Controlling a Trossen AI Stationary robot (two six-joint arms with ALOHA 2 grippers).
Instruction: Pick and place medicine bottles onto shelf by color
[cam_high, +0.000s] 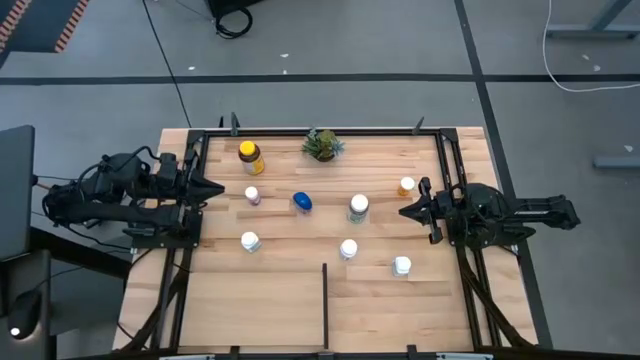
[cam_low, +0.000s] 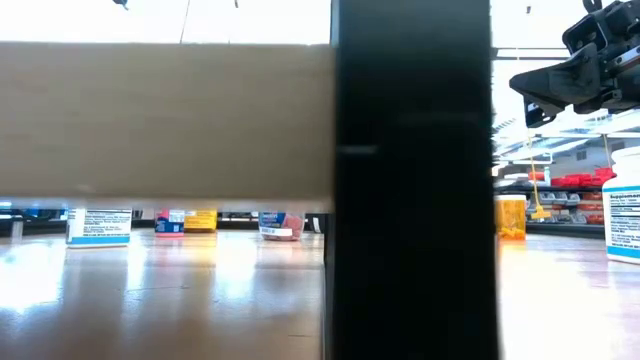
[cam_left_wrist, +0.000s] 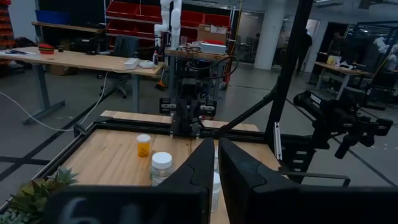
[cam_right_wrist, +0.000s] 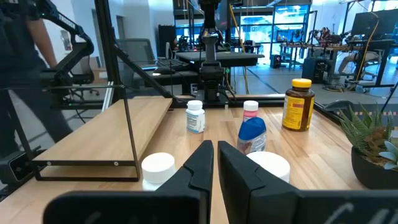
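Both arms wait at the sides of the light-wood surface (cam_high: 280, 300), each pointing inward with nothing in its grip. The left pincer (cam_high: 217, 188) hangs at the left rail, its two dark fingers (cam_left_wrist: 199, 163) drawn nearly together with only a thin slit between them, touching no bottle. The right pincer (cam_high: 407, 211) sits at the right rail in the same way, fingers (cam_right_wrist: 200, 163) almost closed on empty air. The bottles stand scattered between them: the amber bottle with a yellow lid (cam_high: 250, 157) at the far left, next to the small green plant (cam_high: 322, 145); the pinkish bottle (cam_high: 252, 195) just right of the left pincer; the blue bottle (cam_high: 302, 202) near the middle; a white-capped bottle (cam_high: 358, 207) to its right; and the orange bottle (cam_high: 406, 186) close beside the right pincer. Nearer the camera side are three more white-capped bottles (cam_high: 249, 241), (cam_high: 348, 249) and (cam_high: 401, 265). The short black divider bar (cam_high: 324, 300) stands upright on the near part of the surface, well apart from every bottle.
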